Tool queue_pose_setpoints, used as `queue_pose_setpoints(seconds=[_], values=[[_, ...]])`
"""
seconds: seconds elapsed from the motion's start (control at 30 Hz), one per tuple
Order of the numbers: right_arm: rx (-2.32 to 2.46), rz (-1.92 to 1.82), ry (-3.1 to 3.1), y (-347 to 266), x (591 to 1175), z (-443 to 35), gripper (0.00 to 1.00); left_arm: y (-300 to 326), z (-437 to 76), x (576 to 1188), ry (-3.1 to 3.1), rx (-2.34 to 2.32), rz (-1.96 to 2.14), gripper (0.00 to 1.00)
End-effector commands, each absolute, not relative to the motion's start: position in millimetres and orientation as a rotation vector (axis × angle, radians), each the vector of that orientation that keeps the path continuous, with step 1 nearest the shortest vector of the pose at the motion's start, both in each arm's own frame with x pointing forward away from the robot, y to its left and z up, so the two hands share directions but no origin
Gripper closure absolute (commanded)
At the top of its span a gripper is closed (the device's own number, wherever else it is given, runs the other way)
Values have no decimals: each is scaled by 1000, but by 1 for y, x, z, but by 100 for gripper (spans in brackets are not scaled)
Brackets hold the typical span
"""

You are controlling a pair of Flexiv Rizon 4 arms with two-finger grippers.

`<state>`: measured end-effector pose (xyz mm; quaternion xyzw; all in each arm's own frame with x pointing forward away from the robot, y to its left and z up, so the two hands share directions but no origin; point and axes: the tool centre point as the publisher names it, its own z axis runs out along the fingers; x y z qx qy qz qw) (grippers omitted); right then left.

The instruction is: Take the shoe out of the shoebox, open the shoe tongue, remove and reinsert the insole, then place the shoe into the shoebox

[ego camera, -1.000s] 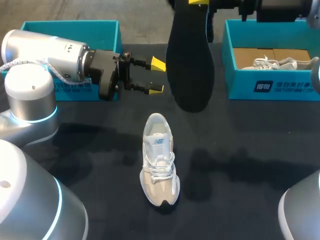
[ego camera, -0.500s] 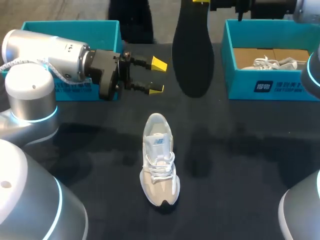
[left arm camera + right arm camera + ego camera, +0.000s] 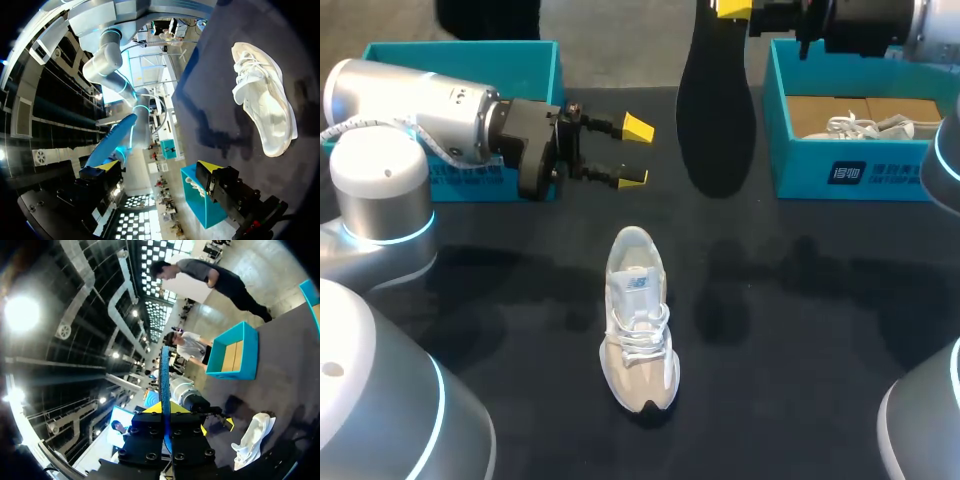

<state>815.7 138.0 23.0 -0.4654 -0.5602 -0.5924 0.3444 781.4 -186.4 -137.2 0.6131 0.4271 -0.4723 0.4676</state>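
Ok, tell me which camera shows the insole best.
The head view: the insole hangs with its whole dark face showing, held at its top by the right gripper. The right wrist view sees it only edge-on, as a thin blue strip. The left wrist view shows a slanted blue shape, partly hidden.

The insole [image 3: 716, 110] is cut off at its upper end by the head view's edge.
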Motion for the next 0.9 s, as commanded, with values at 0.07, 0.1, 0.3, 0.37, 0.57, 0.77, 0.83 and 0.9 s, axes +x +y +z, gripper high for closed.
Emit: queue_pose_setpoints(seconds=[0.07,0.1,0.3,0.37,0.57,0.77,0.83,0.9], values=[[-1231,-1508,-1422,144,817,18,100,-187,-138,781,1047,1502,-1156,0],[-1256,-1492,-1402,147,817,15,100,-187,-138,781,1047,1502,-1156,0],[-1350,-1428,-1336,154,812,-7,100,-187,-138,781,1047,1502,-1156,0],[-1370,-1417,-1339,153,810,-11,100,-187,-138,781,1047,1502,-1156,0],[-1402,-1369,-1244,157,807,-32,100,-187,-138,781,1047,1502,-1156,0],[-1408,-1345,-1171,158,807,-49,100,-187,-138,781,1047,1502,-1156,0],[-1414,-1313,-1162,160,808,-52,100,-187,-138,781,1047,1502,-1156,0],[-1419,-1294,-1164,162,809,-55,100,-187,-138,781,1047,1502,-1156,0]])
